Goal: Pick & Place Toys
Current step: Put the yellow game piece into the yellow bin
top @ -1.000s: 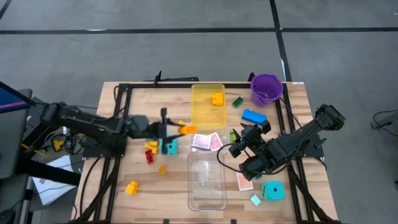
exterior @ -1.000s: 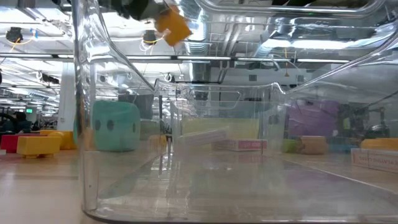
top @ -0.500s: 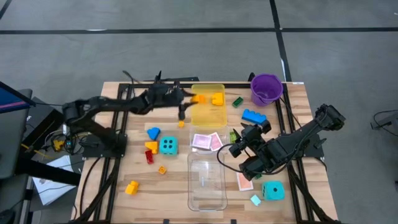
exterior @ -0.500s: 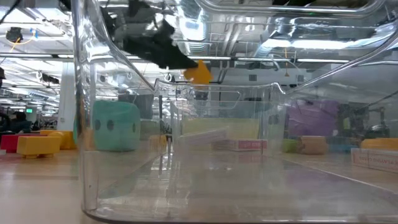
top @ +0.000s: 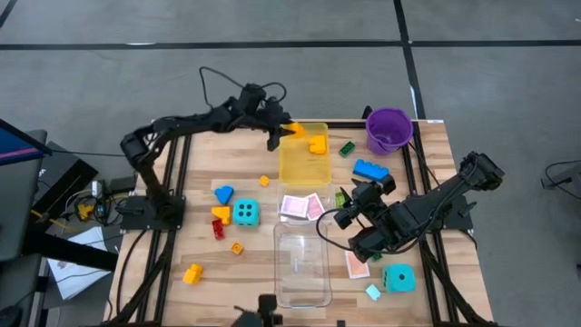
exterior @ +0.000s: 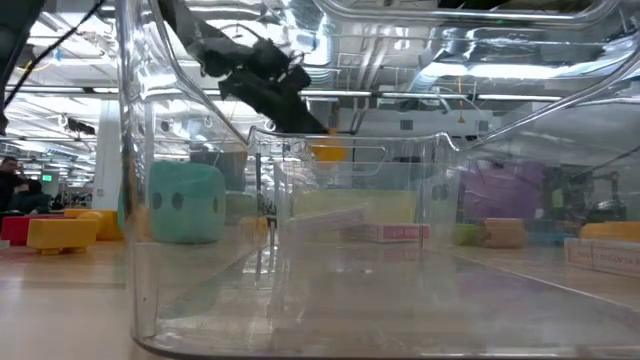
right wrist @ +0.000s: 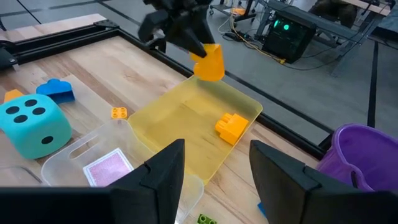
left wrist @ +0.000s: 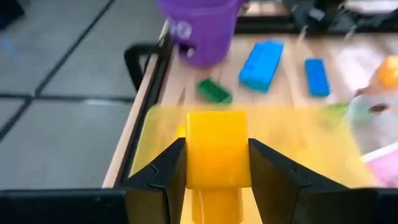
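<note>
Wooden worktop (top: 182, 173), grey floor around it. Left pincer (top: 284, 133) clamped on an orange brick (right wrist: 209, 62), held above the far edge of the yellow tray (top: 300, 163). Below and just ahead of it, inside that tray, one orange piece (top: 317, 143). Purple bucket (top: 388, 130) beyond the tray; contents not visible. Right pincer (top: 343, 211) waits with fingers apart, nothing between them; clear tray (top: 302, 263) beside it, cards (top: 302, 207) just before it. Dice: one (top: 245, 213) past the cards, one (top: 398, 278) behind the right pincer.
</note>
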Tool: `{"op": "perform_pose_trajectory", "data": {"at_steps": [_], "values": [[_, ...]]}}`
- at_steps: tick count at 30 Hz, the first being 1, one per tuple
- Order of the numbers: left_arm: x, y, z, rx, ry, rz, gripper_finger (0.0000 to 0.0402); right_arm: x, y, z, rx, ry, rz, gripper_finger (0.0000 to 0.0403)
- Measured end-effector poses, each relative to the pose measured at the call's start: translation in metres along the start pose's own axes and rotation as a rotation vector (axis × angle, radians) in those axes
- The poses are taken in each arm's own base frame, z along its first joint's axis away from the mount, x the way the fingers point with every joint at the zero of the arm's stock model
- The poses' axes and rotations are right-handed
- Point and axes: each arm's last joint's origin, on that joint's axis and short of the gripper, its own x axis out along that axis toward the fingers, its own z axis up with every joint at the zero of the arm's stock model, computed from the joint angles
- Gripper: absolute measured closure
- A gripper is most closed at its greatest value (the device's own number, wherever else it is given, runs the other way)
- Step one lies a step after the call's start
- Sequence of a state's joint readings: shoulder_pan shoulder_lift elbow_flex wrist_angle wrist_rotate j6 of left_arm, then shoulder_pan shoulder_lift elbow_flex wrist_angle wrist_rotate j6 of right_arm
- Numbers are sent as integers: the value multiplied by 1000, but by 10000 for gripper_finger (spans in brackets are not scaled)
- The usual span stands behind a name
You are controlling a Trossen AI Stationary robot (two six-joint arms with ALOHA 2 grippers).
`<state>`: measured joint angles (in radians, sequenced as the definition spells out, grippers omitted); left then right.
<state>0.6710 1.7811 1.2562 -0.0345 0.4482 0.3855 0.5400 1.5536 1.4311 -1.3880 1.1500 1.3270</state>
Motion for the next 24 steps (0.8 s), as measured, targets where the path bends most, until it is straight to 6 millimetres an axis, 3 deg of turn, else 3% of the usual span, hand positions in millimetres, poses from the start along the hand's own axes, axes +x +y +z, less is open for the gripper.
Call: {"op": "perform_pose_trajectory", "data": {"at_steps": [9,18,24], "values": [[2,42,-27,-64,42,12,263,0,0,0,-2,-3,-1,230],[21,45,-50,-93,66,-49,263,5,-1,2,6,-2,-20,230],[24,46,-52,-85,63,-47,262,5,-1,2,6,1,-20,229]]}}
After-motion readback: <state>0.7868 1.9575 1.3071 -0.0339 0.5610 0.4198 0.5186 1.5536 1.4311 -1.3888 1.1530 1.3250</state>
